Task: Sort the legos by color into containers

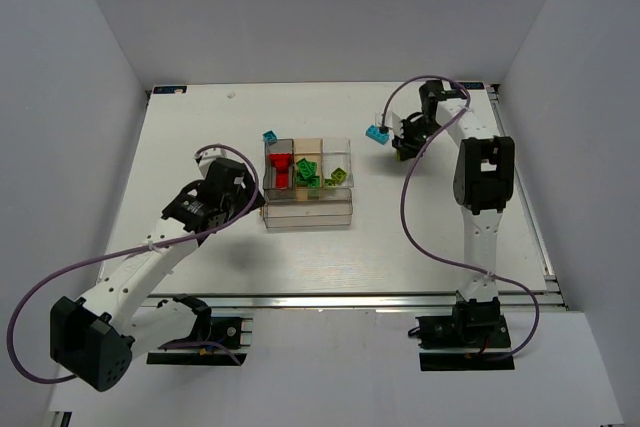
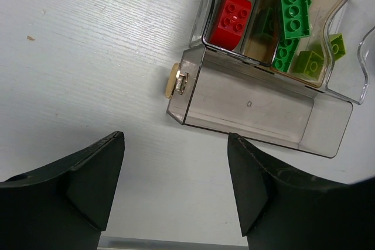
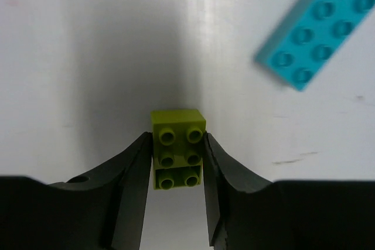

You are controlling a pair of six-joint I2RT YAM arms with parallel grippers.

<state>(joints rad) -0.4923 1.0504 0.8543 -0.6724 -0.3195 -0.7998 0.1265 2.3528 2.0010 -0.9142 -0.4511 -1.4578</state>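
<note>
Top external view: your box [image 1: 308, 182] sits mid-frame on the white table [image 1: 200, 117], with red and green bricks grouped in separate compartments. One cyan brick [image 1: 270, 136] lies just beyond the box's upper left corner. A second cyan brick [image 1: 377, 134] lies just left of the right gripper [image 1: 404, 142], which is low over the table in the upper right. The left gripper [image 1: 243, 185] hangs beside the box's left end. Plain pale walls [image 1: 330, 7] close in the table on three sides.

Left wrist view: your left fingers [image 2: 96, 174] stand wide apart, nothing between them, over bare table. In the upper right, red bricks [image 2: 231, 13], green bricks [image 2: 296, 10] and lime bricks [image 2: 310, 61] each keep their own compartment. The near smoky compartment [image 2: 258, 106] is empty.

Right wrist view: your right fingers [image 3: 137, 174] are closed on the flat sides of a lime brick [image 3: 178, 127], studs towards the camera. That grip probably keeps it from twisting. You cannot tell whether it has left the table. The second cyan brick lies apart in the upper right; the lime brick likely belongs with the box's lime bricks
</note>
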